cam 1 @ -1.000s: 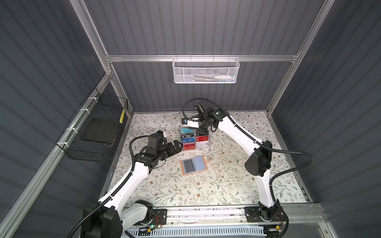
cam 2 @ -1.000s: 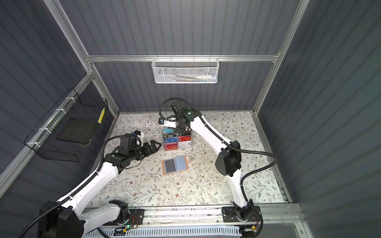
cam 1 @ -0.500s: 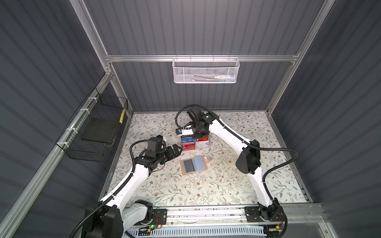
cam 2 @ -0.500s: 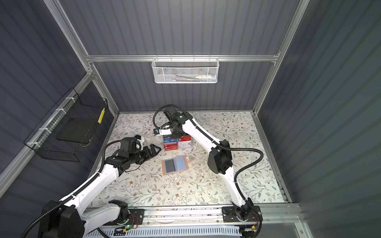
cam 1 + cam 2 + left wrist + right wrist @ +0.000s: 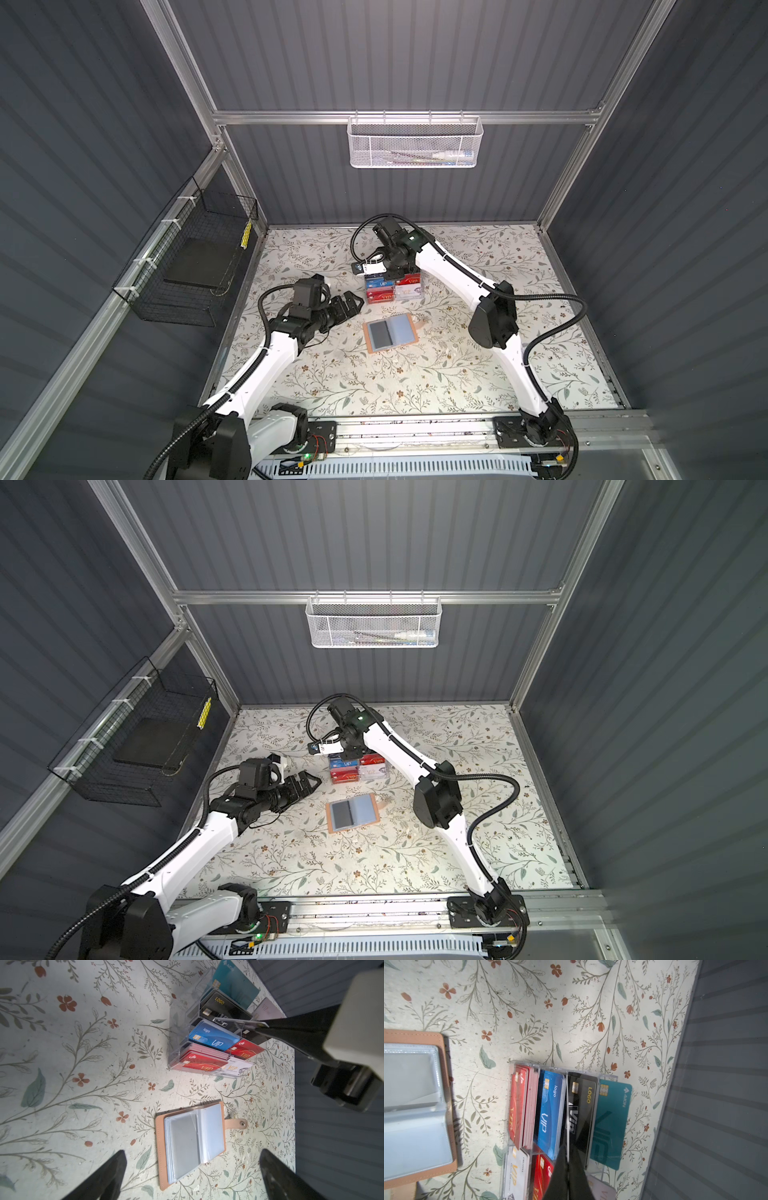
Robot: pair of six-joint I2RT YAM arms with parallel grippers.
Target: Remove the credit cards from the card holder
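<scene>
Cards (image 5: 381,284) stand in tiers in the clear rack (image 5: 175,1022), which sits toward the back of the table (image 5: 415,382). In the right wrist view we read one column as a teal card (image 5: 610,1122), a black card (image 5: 583,1101), a blue card (image 5: 550,1105) and a red stack (image 5: 519,1105). A white card (image 5: 515,1172) and another red one sit in the neighbouring column.

We see the right gripper (image 5: 568,1151) over the black tier, its jaws pressed together on a held card (image 5: 236,1020). That card shows nearly edge-on, so we cannot tell its colour.

The holder (image 5: 390,332) lies spread flat on the table just in front of the rack, apart from it and between the two arms. Its grey-blue pages (image 5: 187,1138) face up and its strap (image 5: 235,1123) lies out to one side. In both top views its left page looks darker than its right, and we cannot tell whether a card sits in it.

The left gripper (image 5: 355,305) hangs near the rack's left side with its jaws wide apart. It touches neither rack nor holder. In the left wrist view we see the holder framed between its two fingers.
</scene>
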